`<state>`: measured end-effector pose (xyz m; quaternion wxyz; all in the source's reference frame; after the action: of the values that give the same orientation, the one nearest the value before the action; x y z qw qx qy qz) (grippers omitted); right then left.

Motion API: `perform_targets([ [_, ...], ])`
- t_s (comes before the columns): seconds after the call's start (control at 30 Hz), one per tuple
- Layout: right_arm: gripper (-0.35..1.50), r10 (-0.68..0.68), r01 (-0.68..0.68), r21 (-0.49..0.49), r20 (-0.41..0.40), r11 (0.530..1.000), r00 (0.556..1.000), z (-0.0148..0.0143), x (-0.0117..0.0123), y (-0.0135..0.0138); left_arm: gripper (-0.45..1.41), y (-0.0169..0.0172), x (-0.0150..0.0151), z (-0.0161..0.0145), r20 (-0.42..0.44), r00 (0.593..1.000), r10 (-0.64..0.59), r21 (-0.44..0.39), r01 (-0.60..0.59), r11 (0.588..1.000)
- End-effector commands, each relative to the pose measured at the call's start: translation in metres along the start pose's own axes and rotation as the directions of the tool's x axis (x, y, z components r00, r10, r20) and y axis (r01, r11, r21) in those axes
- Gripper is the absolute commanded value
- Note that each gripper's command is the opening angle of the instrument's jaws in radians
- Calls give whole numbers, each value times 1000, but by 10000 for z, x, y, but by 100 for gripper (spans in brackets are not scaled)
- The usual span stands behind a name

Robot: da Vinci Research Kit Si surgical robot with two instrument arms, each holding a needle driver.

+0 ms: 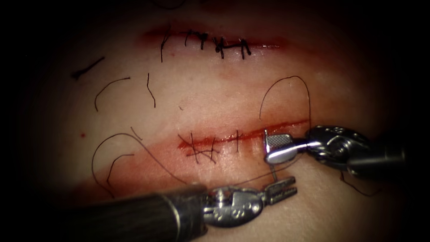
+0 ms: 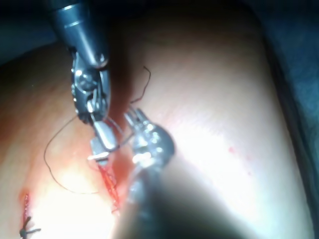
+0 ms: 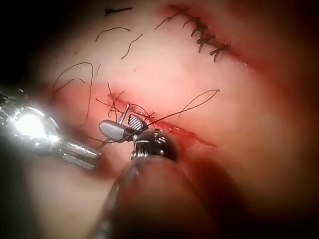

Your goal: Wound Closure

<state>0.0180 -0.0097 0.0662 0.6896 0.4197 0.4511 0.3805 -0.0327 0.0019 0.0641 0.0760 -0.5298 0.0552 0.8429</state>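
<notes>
Right hand point(image 1: 268, 145) is gaping open at the cut point(image 1: 244, 134); left hand point(image 1: 282, 187) is clenching the needle point(image 1: 272, 172) below it.

The left tool point(image 1: 281, 186) lies low with jaws nearly closed, while the right tool point(image 1: 274, 148) reaches in above it, jaws parted.

A single pool of warm light falls on the middle of the tissue point(image 1: 201, 98) and fades on every side into a dark surround point(image 1: 18, 121) where no wall, floor or furniture can be made out. From the left wrist view, the light is much harsher, bleaching the lit patch almost white, and past its edge lies a dark grey-blue surface point(image 2: 304, 74), too dim to tell whether it is cloth or a bench top.
</notes>
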Motion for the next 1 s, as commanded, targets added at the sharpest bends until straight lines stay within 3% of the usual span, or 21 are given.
perform_targets([
  [0.03,61,4,-4,1,1,1000,1000,10,-6,6,-45,5,-1,6,0,1000,-1,-1,1,1000],
  [0.37,56,36,-37,27,12,999,999,13,-12,7,-45,5,-3,8,1,1000,7,-1,-7,1000],
  [0.5,39,31,-33,56,26,998,999,16,-12,3,-45,7,-6,10,2,1000,9,1,-9,1000],
  [0.57,10,36,-37,57,26,998,999,19,-12,4,-45,8,-5,10,2,1000,9,2,-9,1000],
  [0.63,-35,33,-35,62,28,997,999,20,-12,5,-45,8,-5,10,2,1000,9,2,-9,1000],
  [0.9,-35,42,-42,32,12,999,999,15,-12,8,-45,9,-4,9,3,1000,15,2,-15,1000],
  [0.93,-35,42,-42,36,4,998,999,13,-11,10,5,7,-3,10,2,1000,13,2,-13,1000],
  [1.0,-35,36,-36,35,-3,999,999,12,-11,12,25,5,-2,10,2,1000,-6,1,6,1000],
])
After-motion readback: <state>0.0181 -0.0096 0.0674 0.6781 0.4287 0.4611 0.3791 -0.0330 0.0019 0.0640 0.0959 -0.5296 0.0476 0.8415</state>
